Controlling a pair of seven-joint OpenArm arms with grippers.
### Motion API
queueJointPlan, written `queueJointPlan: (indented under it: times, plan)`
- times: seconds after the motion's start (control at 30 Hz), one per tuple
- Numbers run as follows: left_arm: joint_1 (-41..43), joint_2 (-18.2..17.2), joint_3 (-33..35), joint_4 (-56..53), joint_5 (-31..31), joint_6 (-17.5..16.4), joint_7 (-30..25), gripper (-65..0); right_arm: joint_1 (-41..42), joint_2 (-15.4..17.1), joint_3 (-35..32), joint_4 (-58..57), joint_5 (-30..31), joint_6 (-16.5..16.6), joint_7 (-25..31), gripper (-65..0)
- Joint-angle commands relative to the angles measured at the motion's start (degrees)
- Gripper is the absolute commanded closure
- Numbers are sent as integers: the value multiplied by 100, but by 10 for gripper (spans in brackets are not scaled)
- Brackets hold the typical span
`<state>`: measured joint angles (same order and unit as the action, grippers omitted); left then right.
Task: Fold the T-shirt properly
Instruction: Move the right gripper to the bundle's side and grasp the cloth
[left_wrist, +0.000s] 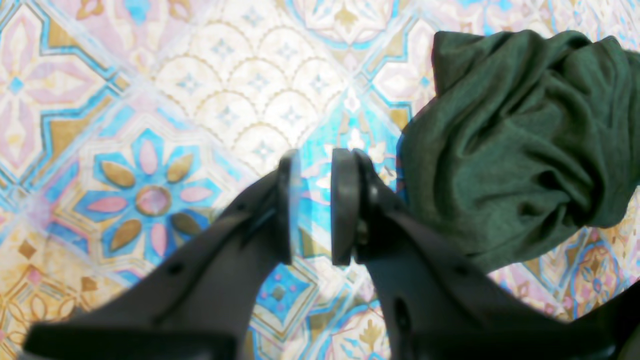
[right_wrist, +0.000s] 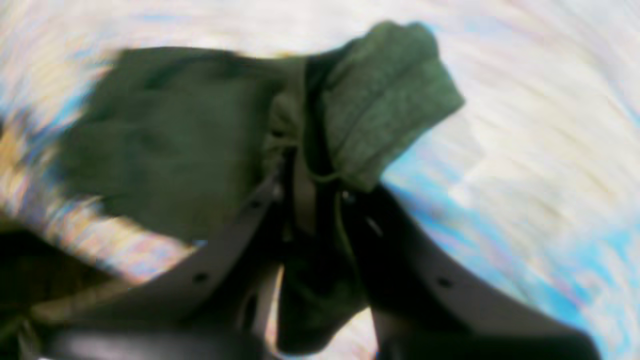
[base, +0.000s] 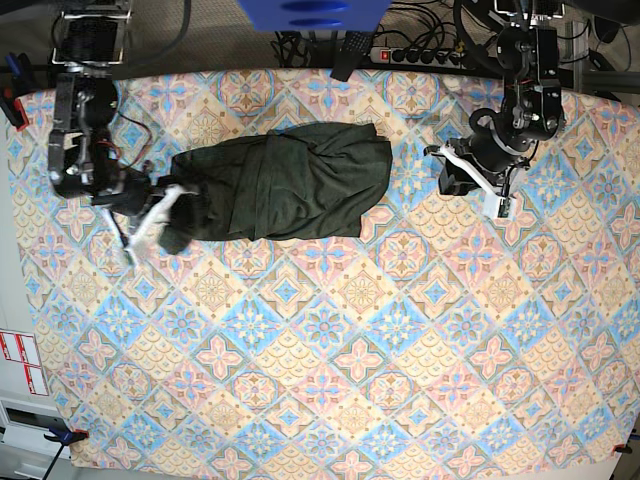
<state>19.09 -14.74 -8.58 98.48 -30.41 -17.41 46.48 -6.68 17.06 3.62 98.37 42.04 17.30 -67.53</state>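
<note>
The T-shirt, dark olive green, lies bunched and partly folded across the far middle of the patterned table. My right gripper is at the shirt's left end. In the right wrist view my right gripper is shut on a bunched fold of the T-shirt, and that view is blurred by motion. My left gripper hovers over bare cloth just right of the shirt. Seen from the left wrist, my left gripper has a narrow gap between its pads, nothing in it, with the T-shirt to its right.
A tablecloth with blue, pink and gold tiles covers the whole table. A power strip and cables lie along the back edge. A blue object hangs over the back middle. Red-labelled tags sit at the left edge.
</note>
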Motion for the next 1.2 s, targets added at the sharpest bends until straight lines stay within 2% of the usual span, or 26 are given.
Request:
queueJointPlan:
  times: [0.0,0.27,0.57,0.83,0.9,1.0,1.17]
  plan:
    - [-23,-69,-61,91,-31,-4,-107,-86,74,-22,-102,172,73,6,111,-2]
    - [-6,-95,-87,73,-14,-4,-107,-86,118,-629,-902,295,55,6,120,-2]
    - [-6,-86,-87,64,-14,-4,-107,-86,127,-1130,-1597,295,38,6,85,-3]
    - [-32,-69,-87,-261,-14,-4,-98,-86,514,-1156,-2397,286,-551,24,67,-3]
    - [-32,-69,-87,-331,-22,-4,-107,-86,619,-1156,-2661,251,-595,279,67,-5]
    - [-41,-60,-78,-366,-22,-4,-107,-86,901,-1165,-2924,163,-595,885,67,-20]
    - [-50,-60,-87,-366,-22,-4,-107,-86,1331,-1174,-3487,-575,-595,956,76,-63]
